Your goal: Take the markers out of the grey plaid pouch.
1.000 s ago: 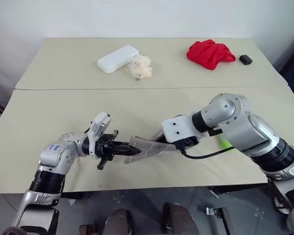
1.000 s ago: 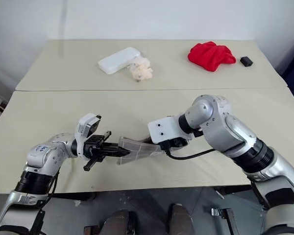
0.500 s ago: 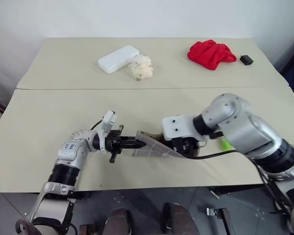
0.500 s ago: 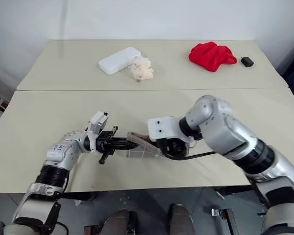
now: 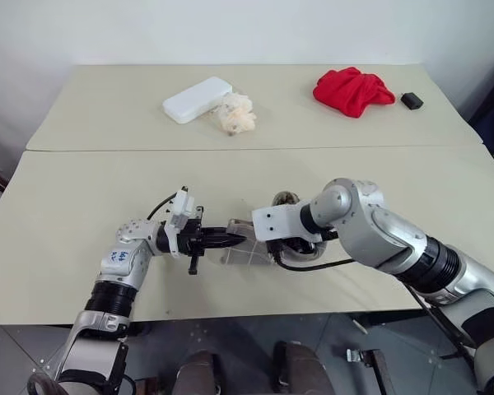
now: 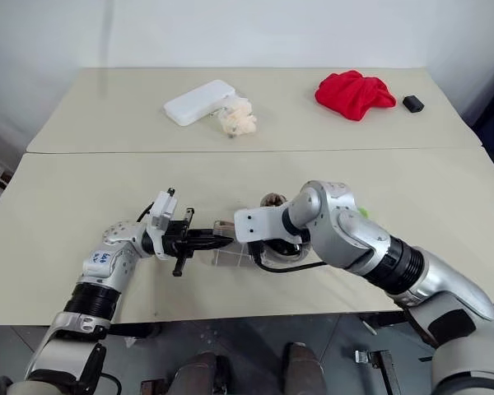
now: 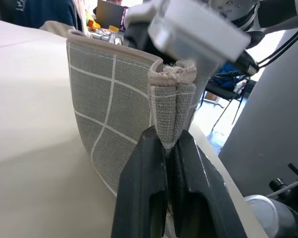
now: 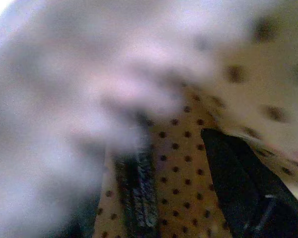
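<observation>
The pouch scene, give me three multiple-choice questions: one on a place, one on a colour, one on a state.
1. Where is the red cloth?
A. far table, right side
B. near table, left side
C. under the pouch

2. What colour are the pouch's grid lines?
A. black
B. white
C. red

3. What is the left gripper doing?
A. hanging open
B. shut on the pouch's end
C. holding the white box

Answers:
1 A, the cloth lies near the small black object.
2 B, thin white lines cross grey fabric.
3 B, both fingers pinch the folded fabric between them.
</observation>
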